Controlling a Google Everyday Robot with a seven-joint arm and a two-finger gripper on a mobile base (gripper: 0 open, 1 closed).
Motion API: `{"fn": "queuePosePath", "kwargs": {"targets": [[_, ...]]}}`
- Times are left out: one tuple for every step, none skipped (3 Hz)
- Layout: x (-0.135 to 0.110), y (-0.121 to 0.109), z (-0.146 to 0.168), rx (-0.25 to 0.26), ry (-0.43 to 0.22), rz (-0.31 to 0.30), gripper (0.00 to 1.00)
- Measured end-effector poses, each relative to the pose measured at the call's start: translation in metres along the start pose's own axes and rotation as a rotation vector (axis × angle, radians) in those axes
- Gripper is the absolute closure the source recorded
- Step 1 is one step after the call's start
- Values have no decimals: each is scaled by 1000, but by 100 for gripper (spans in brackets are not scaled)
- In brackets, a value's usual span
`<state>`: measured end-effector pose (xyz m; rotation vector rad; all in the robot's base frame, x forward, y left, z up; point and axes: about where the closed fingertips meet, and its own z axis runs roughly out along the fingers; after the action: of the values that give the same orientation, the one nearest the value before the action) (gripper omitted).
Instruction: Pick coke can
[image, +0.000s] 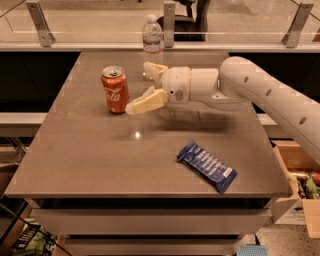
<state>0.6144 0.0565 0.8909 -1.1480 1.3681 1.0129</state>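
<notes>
we see the coke can (115, 90) standing upright, long axis vertical, on the table (75, 160) left of centre in the frame. the gripper (140, 86) sits just to its right, jaws spread wide and facing left toward it, the can not yet between them. we judge a short leftward reach would bracket it.

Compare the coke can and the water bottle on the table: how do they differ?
The coke can is red, opaque metal; the water bottle is clear plastic. The can is short and stout, the bottle taller and slimmer. The can stands nearer the camera, just left of the open claw; the bottle stands behind the claw, near the table's far edge. Both stand upright on the table.
</notes>
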Motion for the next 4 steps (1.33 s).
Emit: {"fn": "queuePosePath", "kwargs": {"targets": [[0,-2,14,-35,-17,1,0],[0,-1,26,-71,-33,-1,0],[-1,0,51,-110,-47,-2,0],[-2,0,61,-120,-52,-3,0]]}}
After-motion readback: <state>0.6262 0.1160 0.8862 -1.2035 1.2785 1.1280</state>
